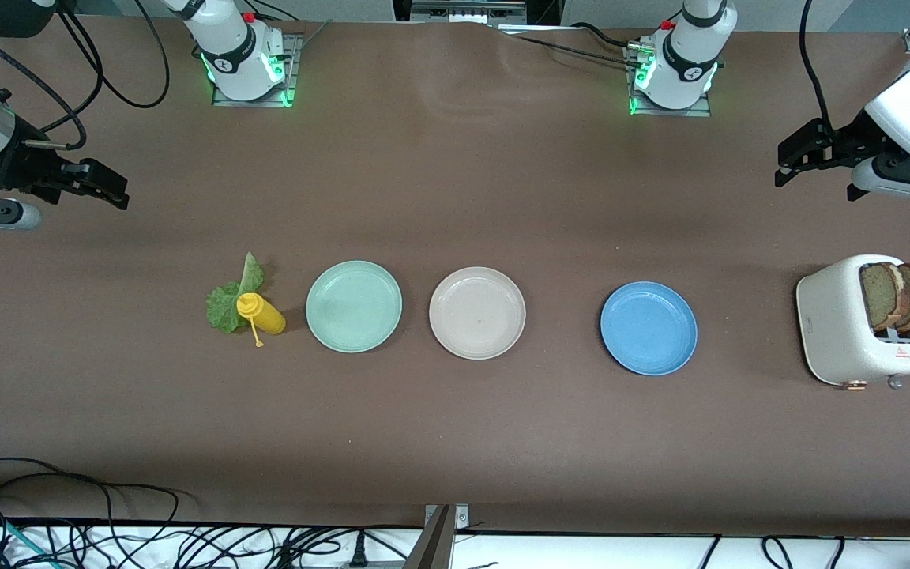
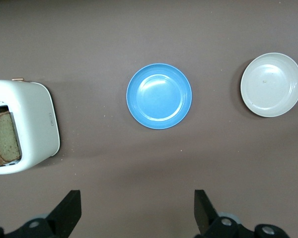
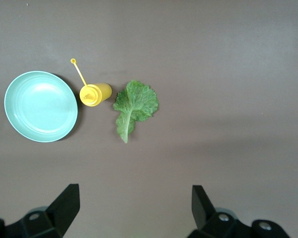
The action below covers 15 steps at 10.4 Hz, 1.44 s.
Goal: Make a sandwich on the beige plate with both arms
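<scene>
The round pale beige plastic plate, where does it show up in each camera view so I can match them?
Front view: the round pale beige plastic plate sits mid-table, between the round mint-green plate and the round blue plate.
Left wrist view: near the picture's edge, beside the blue plate.
Right wrist view: not in it.
Shared landmark: the blue plate links the front and left wrist views; the mint-green plate links the front and right wrist views.

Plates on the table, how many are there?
3, in a row: the mint-green plate beside the yellow bottle, the beige plate in the middle, the blue plate toward the toaster. None looks hidden.
</scene>
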Motion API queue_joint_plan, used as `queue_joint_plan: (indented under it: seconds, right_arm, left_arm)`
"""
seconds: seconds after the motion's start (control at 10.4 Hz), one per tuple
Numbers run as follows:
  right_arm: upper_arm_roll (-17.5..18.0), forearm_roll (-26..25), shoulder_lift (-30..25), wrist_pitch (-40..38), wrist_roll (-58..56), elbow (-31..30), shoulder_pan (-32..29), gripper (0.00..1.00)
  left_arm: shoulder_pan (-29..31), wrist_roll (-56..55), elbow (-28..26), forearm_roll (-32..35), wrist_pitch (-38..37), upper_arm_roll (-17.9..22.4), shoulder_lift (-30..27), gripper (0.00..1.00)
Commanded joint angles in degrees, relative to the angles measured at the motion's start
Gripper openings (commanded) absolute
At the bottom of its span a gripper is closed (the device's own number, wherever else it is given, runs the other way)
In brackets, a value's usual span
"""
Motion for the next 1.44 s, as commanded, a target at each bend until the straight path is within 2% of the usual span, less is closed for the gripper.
queue_joint_plan:
  seconds: [0.0,0.77,1.34]
  right_arm:
    - [0.99,-0.9,-0.98,-2.64,0.24,0.23,-0.01,1.0]
    - [1.08,-0.64,-0.54,-3.45,-2.13,0.14,-0.28,1.0]
    - [0.02,-0.55,-0.19,-3.8,-2.14,0.05,-0.63,1.0]
  left_arm:
    - [-0.23,-0.66,0.42,2.58,-1.06,-0.18,-0.02,1.0]
    - [-0.14,-0.66,1.21,2.5,-5.71,-0.18,-0.11,1.0]
    - [-0.4,-0.84,2.44,2.5,-5.8,-0.09,-0.02,1.0]
